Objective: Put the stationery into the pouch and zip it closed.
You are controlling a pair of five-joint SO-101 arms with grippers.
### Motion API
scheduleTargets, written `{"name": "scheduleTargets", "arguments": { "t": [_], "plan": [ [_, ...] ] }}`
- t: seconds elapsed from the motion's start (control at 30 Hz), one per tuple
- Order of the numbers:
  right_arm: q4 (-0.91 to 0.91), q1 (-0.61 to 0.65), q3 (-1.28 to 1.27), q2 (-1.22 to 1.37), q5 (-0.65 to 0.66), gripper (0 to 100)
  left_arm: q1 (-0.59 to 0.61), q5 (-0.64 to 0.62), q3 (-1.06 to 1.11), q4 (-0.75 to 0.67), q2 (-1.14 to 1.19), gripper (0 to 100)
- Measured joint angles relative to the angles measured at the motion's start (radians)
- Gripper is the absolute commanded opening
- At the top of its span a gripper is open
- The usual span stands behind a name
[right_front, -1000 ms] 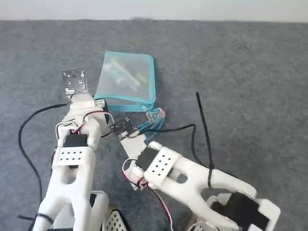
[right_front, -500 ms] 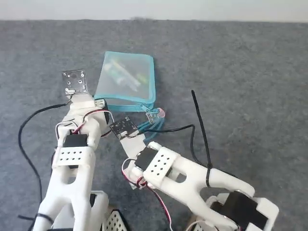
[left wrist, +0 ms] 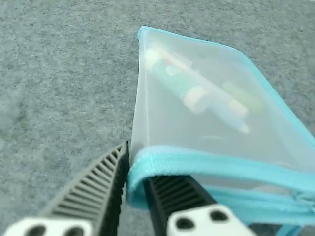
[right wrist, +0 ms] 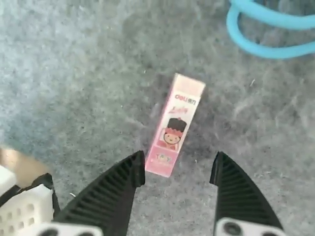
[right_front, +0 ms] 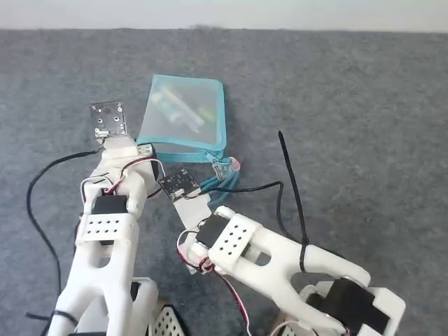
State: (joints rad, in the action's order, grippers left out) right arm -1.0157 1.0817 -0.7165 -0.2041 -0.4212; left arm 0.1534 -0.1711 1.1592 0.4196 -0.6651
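Grey felt-like counter (right_front: pixel 350 105). Flat clear-plastic pouch (left wrist: pixel 197 128) w/ teal fabric zip edge holds pens (left wrist: pixel 197 93). Left hand (left wrist: pixel 137 167) clamped on pouch's corner seam. Right hand (right wrist: pixel 179 162), ribbed fingers apart, hovers over small pink rectangular box (right wrist: pixel 177 123) just beside pouch's zip end.

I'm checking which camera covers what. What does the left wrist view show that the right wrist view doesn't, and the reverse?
Left wrist view: the translucent pouch with pens inside, and the left gripper, its fingers closed on the pouch's teal-edged corner.
Right wrist view: a small pink box lying near a teal loop, with the right gripper open over it.
Both: the grey carpet-like surface and black ribbed fingers.
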Motion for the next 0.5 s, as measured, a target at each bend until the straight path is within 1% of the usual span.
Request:
{"name": "scheduleTargets", "arguments": {
  "t": [0.33,0.4,0.5],
  "plan": [
    [0.091,0.003,-0.055,0.071,0.000,21.7,0.000,0.000,0.000,0.000,0.000,1],
    [0.091,0.005,-0.055,0.072,0.000,18.0,0.000,0.000,0.000,0.000,0.000,1],
    [0.091,-0.012,-0.058,0.072,0.011,8.1,0.000,0.000,0.000,0.000,0.000,1]
  ]
}}
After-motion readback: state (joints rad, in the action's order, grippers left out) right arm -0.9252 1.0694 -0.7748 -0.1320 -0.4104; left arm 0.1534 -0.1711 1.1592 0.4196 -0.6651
